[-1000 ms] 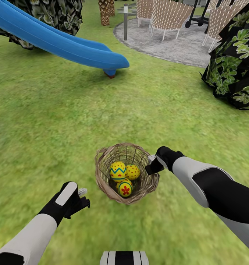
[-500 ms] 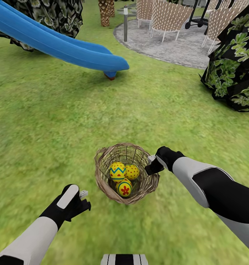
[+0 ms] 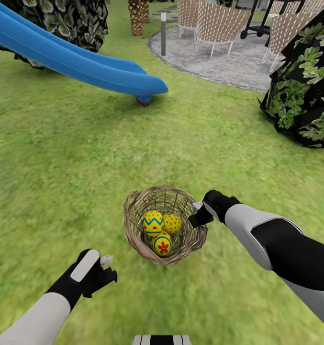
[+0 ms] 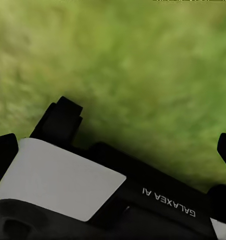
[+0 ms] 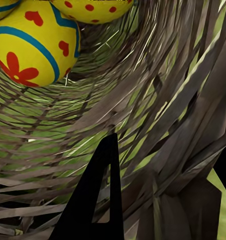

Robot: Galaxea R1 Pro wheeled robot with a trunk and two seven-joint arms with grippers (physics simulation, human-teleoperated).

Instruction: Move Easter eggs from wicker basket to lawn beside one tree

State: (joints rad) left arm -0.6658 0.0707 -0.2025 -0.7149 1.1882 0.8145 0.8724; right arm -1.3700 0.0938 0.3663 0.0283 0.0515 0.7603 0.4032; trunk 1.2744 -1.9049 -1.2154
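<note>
Eggs (image 3: 162,230) in wicker basket (image 3: 133,225); right tool (image 3: 198,216) at rim, grip state unclear

The only readable text is "GALAXEA AI", in white letters on the black body of the left gripper (image 4: 143,200), appearing upside down.

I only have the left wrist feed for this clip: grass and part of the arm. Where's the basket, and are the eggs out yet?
Observer: The wicker basket sits on the lawn ahead, between both arms; all three Easter eggs lie inside.
Operator: And the right arm?
Observer: The right gripper is at the basket's rim; its wrist view looks into the weave, beside the flower-painted egg.
Operator: Holding anything?
Observer: No egg sits between its fingers; whether they are open I cannot tell.
</note>
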